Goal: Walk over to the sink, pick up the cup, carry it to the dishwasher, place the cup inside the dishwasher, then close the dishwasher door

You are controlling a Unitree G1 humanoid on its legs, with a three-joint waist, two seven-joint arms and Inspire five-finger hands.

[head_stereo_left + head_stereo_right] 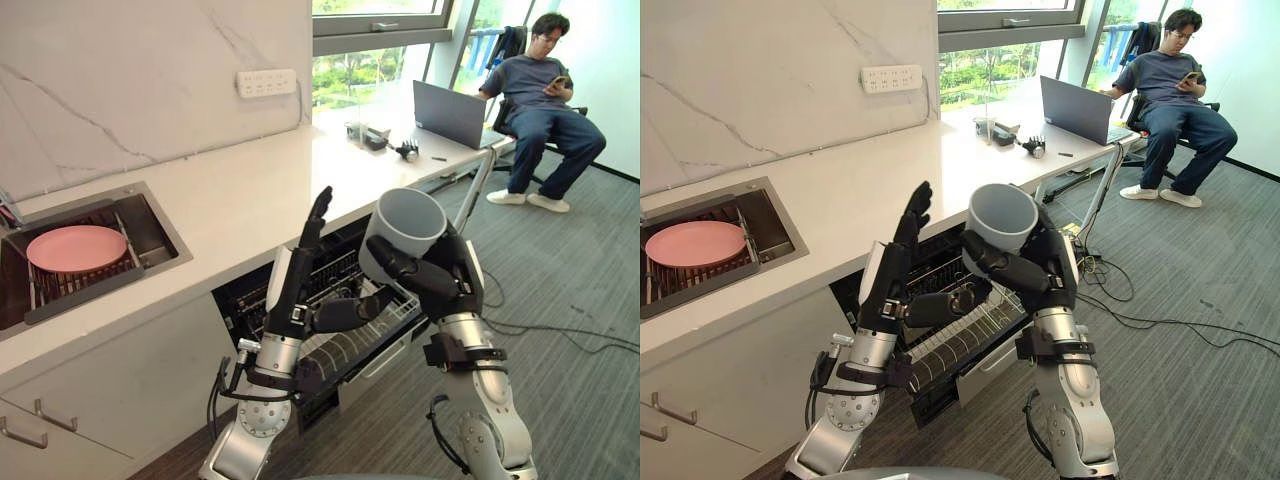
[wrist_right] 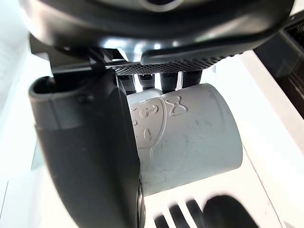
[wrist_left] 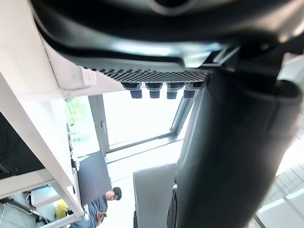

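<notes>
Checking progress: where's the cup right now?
In the eye views, the grey cup sits in the right hand above the open dishwasher rack, beside the raised left hand.

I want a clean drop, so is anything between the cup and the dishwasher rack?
Yes: the left hand is raised beside the cup held by the right hand, its thumb stretching across below the cup, over the open rack. Nothing else visible blocks it.

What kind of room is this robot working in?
Probably an office kitchenette: a sink holding a pink plate, an open dishwasher under the white counter, and a person seated near a laptop.
</notes>
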